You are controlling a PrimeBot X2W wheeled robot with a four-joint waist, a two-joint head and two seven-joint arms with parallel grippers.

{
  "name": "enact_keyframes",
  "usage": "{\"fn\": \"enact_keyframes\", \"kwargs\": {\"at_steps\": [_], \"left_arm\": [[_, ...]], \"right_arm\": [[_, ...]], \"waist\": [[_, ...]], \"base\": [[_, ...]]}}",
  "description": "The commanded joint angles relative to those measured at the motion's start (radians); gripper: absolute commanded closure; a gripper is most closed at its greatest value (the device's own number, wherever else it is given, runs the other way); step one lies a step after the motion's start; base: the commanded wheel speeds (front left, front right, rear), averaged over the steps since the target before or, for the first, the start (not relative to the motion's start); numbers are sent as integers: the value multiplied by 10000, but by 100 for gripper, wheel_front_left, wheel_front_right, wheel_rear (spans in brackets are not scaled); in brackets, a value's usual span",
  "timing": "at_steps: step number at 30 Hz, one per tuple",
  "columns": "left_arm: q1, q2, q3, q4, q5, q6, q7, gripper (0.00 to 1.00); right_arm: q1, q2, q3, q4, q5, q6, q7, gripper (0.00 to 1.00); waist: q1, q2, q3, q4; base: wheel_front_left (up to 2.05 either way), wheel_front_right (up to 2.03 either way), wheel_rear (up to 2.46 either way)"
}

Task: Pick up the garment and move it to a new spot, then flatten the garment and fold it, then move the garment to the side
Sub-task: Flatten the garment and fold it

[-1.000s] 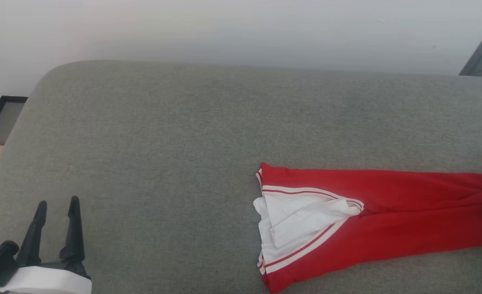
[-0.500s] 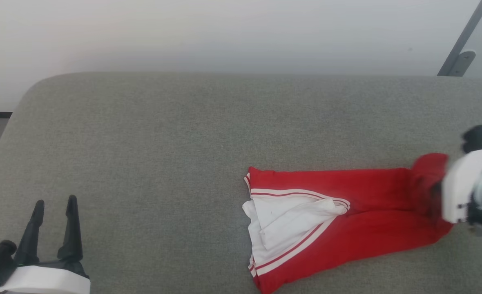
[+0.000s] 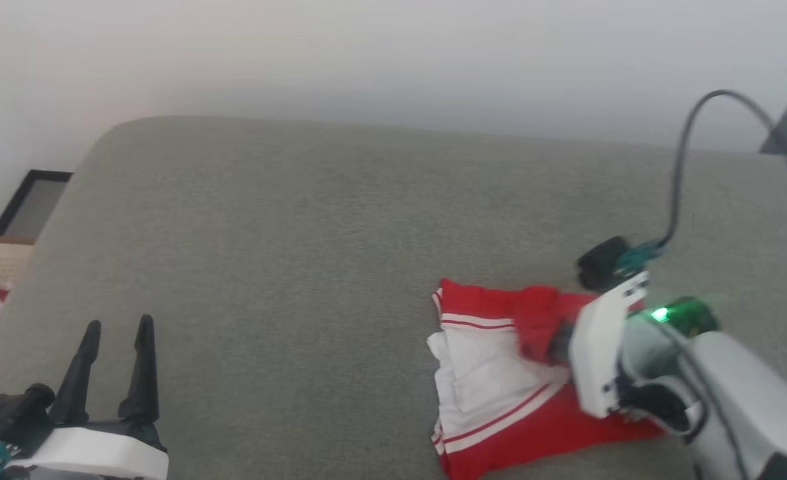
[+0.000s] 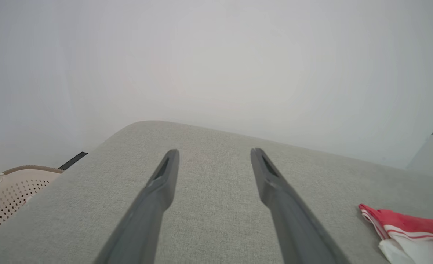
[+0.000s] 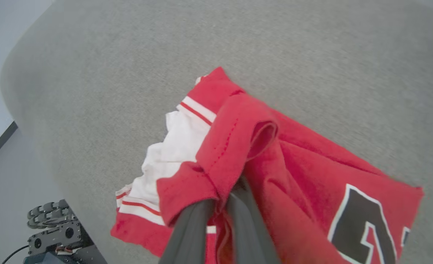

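Head view: a red garment (image 3: 493, 400) lies partly folded at the lower right of a grey cushion (image 3: 287, 233). The right gripper (image 3: 553, 343) is clamped on a raised red fold, probably to drag or fold it. The left gripper (image 3: 119, 323) hovers at the lower left, fingers spread and empty, likely waiting.

Left wrist view: spread fingers over bare cushion, with the garment's edge at the far right.

Right wrist view: fingers pinch a red fold above the white sleeve end, beside a black print (image 5: 363, 220).
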Motion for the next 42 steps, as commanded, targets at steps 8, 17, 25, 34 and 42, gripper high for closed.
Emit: {"fn": "enact_keyframes", "kwargs": {"at_steps": [8, 17, 25, 34, 42], "left_arm": [[-154, 34, -264, 92, -129, -24, -39, 0], [58, 49, -253, 83, -188, -24, -39, 0], [261, 121, -89, 4, -305, -24, -39, 0], [416, 119, 93, -60, -228, -24, -39, 0], [630, 188, 269, -108, -187, -24, -41, 0]], "right_arm": [[-180, 547, 981, 392, 17, -6, -219, 100], [-427, 715, 1356, 1069, 66, -6, -760, 0], [-582, 432, 996, 587, 105, -6, -1610, 0], [-99, 16, -374, 526, -598, -6, -3383, 0], [583, -206, -1413, 618, -1212, -6, -4715, 0]], "waist": [[0, 0, -173, 648], [0, 0, -289, 740], [0, 0, -425, 258], [0, 0, -562, -460], [0, 0, -680, -1059]], "base": [[0, 0, 0], [0, 0, 0], [0, 0, 0], [0, 0, 0], [0, 0, 0]]}}
